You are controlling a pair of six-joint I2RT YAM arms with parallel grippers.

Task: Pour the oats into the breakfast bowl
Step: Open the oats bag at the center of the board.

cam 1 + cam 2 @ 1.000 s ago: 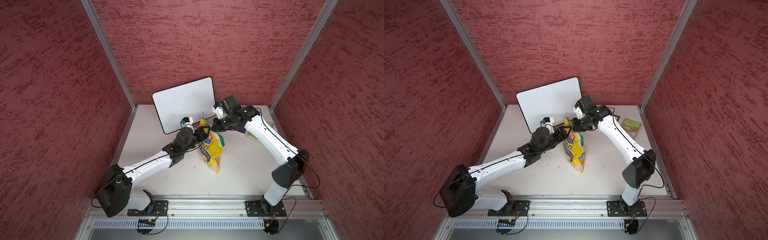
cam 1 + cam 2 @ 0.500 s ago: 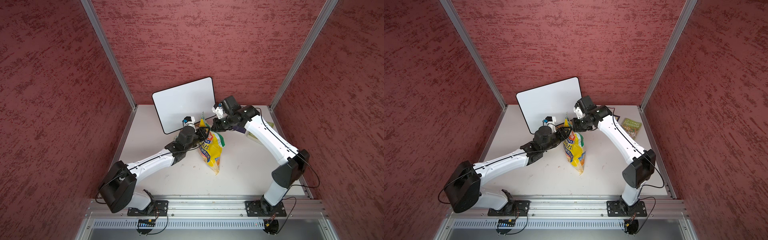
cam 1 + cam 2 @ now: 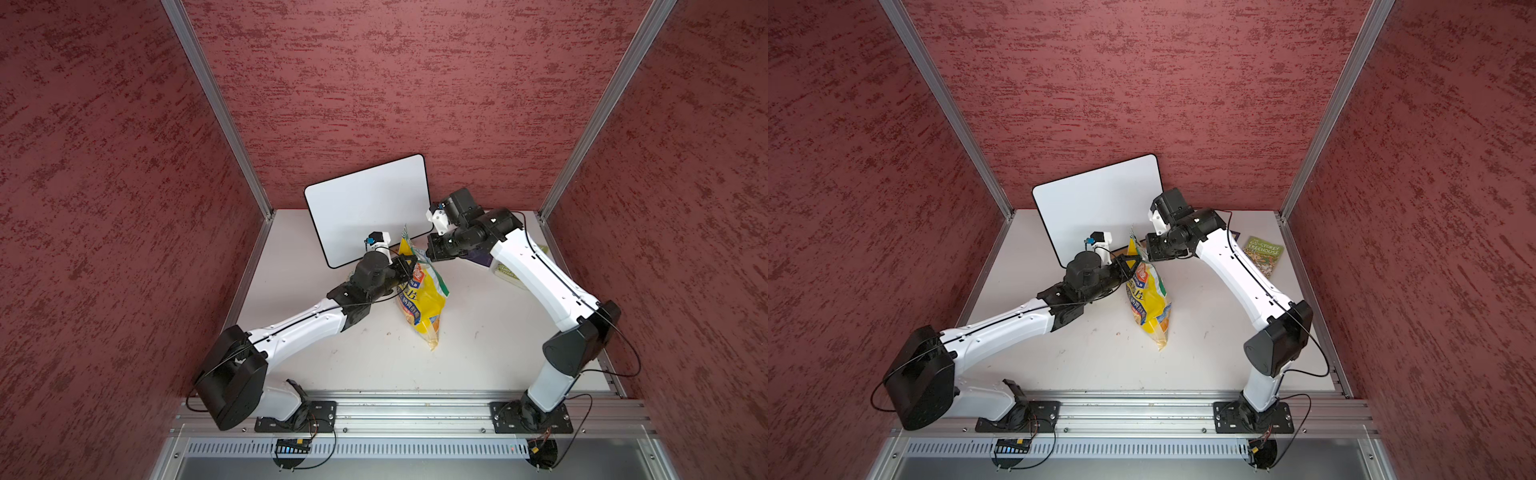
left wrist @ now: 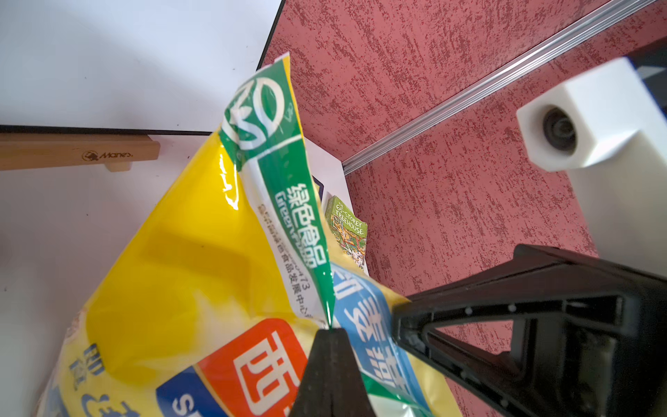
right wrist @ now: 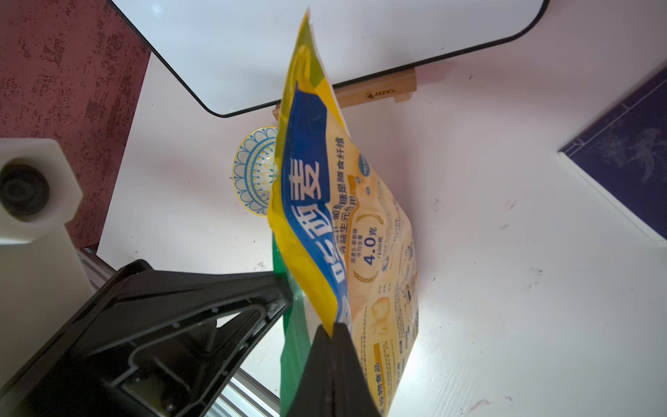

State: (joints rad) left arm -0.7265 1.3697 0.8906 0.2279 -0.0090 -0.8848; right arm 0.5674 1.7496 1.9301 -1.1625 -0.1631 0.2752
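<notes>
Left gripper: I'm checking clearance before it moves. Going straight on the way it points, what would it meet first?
Shut on the large yellow plastic oats bag, the left gripper would probably press that bag into the black right gripper just beyond; depth is unclear.

Bright, even light; soft shadows on table [image 3: 478,357]; glare streaks on yellow bag [image 4: 202,260]; wrist views wide-angle, edges stretched
</notes>
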